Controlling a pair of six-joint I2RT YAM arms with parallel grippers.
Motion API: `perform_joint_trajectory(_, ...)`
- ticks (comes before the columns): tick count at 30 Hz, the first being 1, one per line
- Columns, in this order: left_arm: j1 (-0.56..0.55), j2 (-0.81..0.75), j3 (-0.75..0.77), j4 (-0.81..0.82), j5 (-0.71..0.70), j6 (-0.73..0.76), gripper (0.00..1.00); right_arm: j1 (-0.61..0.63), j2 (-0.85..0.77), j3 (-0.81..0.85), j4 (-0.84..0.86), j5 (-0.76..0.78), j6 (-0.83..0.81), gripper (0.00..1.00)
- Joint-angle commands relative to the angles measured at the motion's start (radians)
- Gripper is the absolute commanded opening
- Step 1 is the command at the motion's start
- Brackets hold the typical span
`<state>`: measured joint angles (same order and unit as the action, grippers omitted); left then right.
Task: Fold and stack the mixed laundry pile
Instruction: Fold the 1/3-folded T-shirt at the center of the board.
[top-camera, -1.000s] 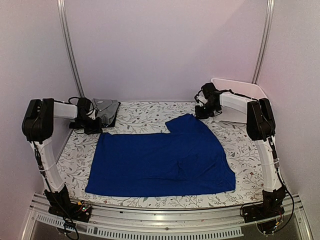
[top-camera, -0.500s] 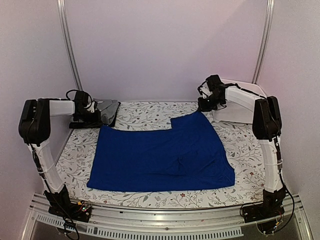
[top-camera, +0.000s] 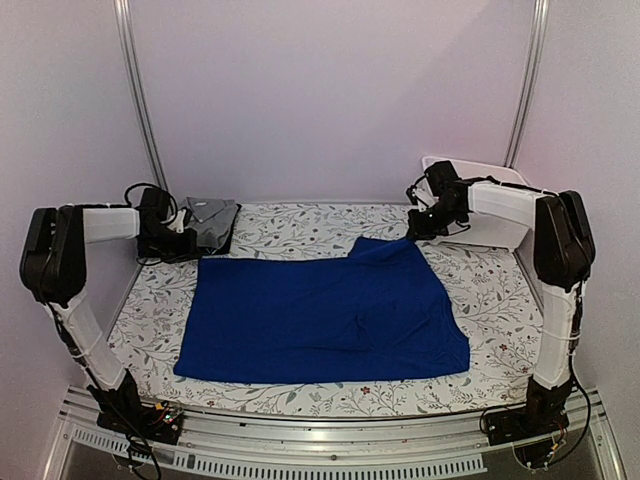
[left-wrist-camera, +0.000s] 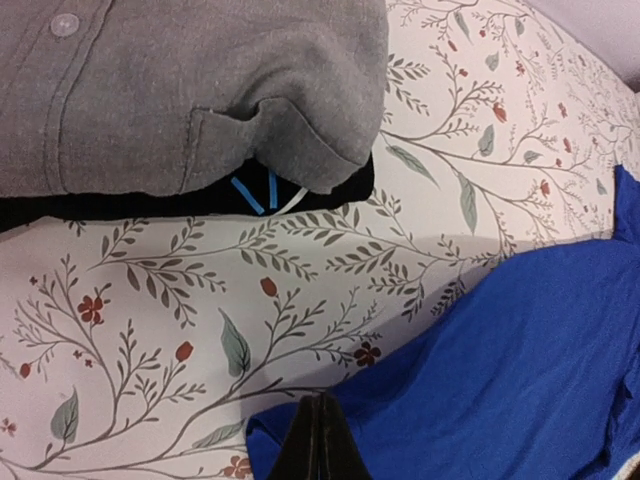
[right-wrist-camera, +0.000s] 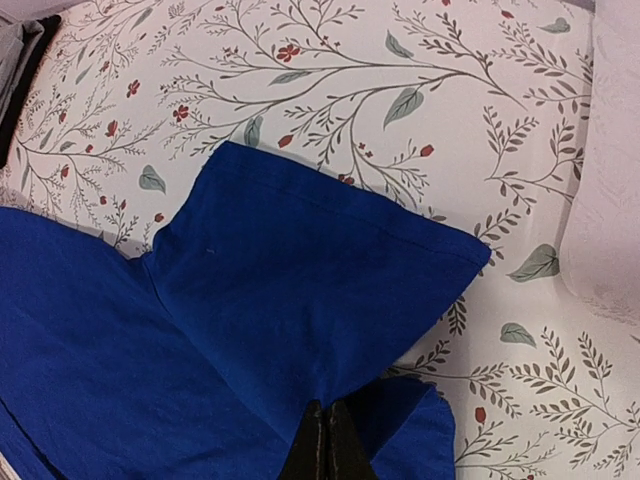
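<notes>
A large royal-blue garment (top-camera: 320, 315) lies spread flat across the floral table covering (top-camera: 300, 228). My left gripper (top-camera: 190, 248) is low at its back-left corner, shut on the blue garment's edge (left-wrist-camera: 520, 370), fingertips (left-wrist-camera: 320, 425) pressed together. My right gripper (top-camera: 415, 232) is at the back-right sleeve, shut on the blue cloth (right-wrist-camera: 280, 300), which creases toward the closed tips (right-wrist-camera: 328, 430). A folded grey collared shirt (top-camera: 212, 218) rests at the back left, just beyond the left gripper. The grey shirt (left-wrist-camera: 180, 90) fills the top of the left wrist view.
A black folded item (left-wrist-camera: 330, 195) lies under the grey shirt. A white rectangular bin (top-camera: 480, 205) stands at the back right, close behind the right gripper; its wall (right-wrist-camera: 610, 200) shows at the right edge of the right wrist view. Metal posts rise at the back corners.
Both grippers have risen a little, still shut on the blue garment. The raised right sleeve is still bunched toward the right gripper and the back edge still has a step near it.
</notes>
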<state>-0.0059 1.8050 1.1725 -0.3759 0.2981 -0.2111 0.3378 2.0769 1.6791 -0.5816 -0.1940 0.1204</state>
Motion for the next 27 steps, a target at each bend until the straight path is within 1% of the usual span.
perform_joint_trajectory(1,0.005,-0.081,-0.045,-0.046,-0.02,0.037,0.0,-0.002,-0.099,-0.086,0.034,-0.019,0.012,0.0)
perform_joint_trajectory(11,0.005,-0.185,-0.128,-0.157,-0.094,0.076,0.0,-0.003,-0.246,-0.271,0.032,-0.018,0.021,0.0)
perform_joint_trajectory(16,0.005,-0.236,-0.178,-0.184,-0.141,0.088,0.0,-0.003,-0.313,-0.367,0.029,-0.03,0.027,0.0)
perform_joint_trajectory(20,0.005,-0.25,-0.206,-0.216,-0.177,0.066,0.0,-0.003,-0.36,-0.441,0.031,-0.025,0.038,0.0)
perform_joint_trajectory(27,0.004,-0.248,-0.242,-0.209,-0.169,0.048,0.0,-0.002,-0.4,-0.547,0.058,-0.054,0.063,0.0)
